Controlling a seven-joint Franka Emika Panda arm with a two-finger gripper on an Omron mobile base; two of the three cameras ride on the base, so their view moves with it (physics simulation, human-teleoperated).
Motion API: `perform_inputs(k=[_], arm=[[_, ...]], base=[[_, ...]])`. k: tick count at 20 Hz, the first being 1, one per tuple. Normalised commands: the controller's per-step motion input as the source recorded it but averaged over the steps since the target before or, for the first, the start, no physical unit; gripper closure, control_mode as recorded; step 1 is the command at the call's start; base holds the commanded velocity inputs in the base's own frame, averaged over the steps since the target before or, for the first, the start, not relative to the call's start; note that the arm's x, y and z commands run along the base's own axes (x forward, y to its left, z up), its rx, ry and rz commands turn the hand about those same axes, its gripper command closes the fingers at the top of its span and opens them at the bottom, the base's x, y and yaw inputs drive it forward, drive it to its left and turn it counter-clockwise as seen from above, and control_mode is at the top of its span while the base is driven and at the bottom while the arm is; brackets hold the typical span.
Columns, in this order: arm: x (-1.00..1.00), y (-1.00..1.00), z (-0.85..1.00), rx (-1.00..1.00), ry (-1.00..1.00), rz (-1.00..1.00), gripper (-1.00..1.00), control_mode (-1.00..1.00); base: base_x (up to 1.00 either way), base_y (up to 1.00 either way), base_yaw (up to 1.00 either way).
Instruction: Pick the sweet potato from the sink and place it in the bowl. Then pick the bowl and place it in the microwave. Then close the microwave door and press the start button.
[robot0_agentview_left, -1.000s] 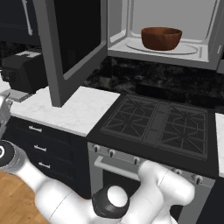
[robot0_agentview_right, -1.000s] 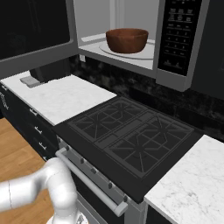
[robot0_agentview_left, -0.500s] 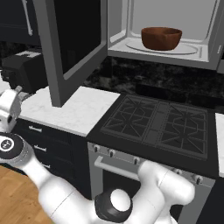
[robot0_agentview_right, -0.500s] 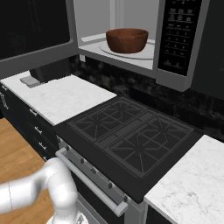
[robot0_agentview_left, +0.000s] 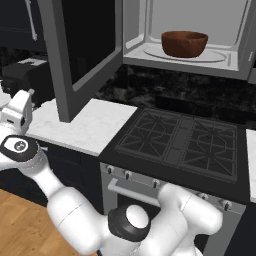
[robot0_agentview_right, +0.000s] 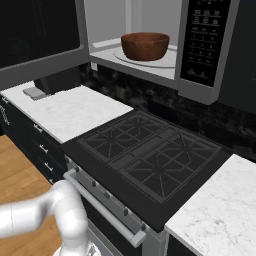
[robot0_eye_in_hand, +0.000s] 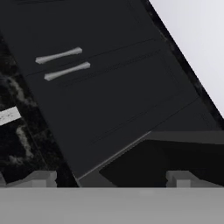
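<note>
We saw the bowl (robot0_agentview_left: 184, 43) sitting inside the microwave (robot0_agentview_right: 150, 60). Its door (robot0_agentview_left: 75, 55) hung open on the left. Our gripper (robot0_eye_in_hand: 111, 178) was spread wide, holding nothing.

You've got a black gas stove (robot0_agentview_left: 182, 142) with cast grates, set flush between two white marble counter runs: one to its left (robot0_agentview_left: 82, 125), one to its right (robot0_agentview_right: 222, 210). Oven handle (robot0_agentview_right: 102, 207) and a knob row (robot0_agentview_left: 125, 174) run along its front. Dark drawers (robot0_agentview_right: 37, 147) sit under the left counter. A dark boxy appliance (robot0_agentview_left: 27, 77) stands at that counter's far end. Wood floor (robot0_agentview_right: 17, 185) below. Hand view: dark cabinet fronts with two pale bar handles (robot0_eye_in_hand: 61, 63).
</note>
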Motion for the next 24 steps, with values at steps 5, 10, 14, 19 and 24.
perform_inputs(k=[5,10,14,19,24], arm=[[0.07,0.0,0.0,0.0,0.03,0.0,-1.0,-1.0],[0.0,-0.13,0.0,0.0,0.0,0.0,-1.0,-1.0],[-0.01,-0.54,0.0,0.0,0.0,0.0,-1.0,-1.0],[-0.07,-0.64,0.0,0.0,0.0,0.0,-1.0,-1.0],[-0.37,-0.79,0.11,0.02,-0.03,0.0,-1.0,-1.0]], base=[[0.0,0.0,0.0],[0.0,0.0,0.0],[0.0,0.0,0.0],[0.0,0.0,0.0],[0.0,0.0,0.0]])
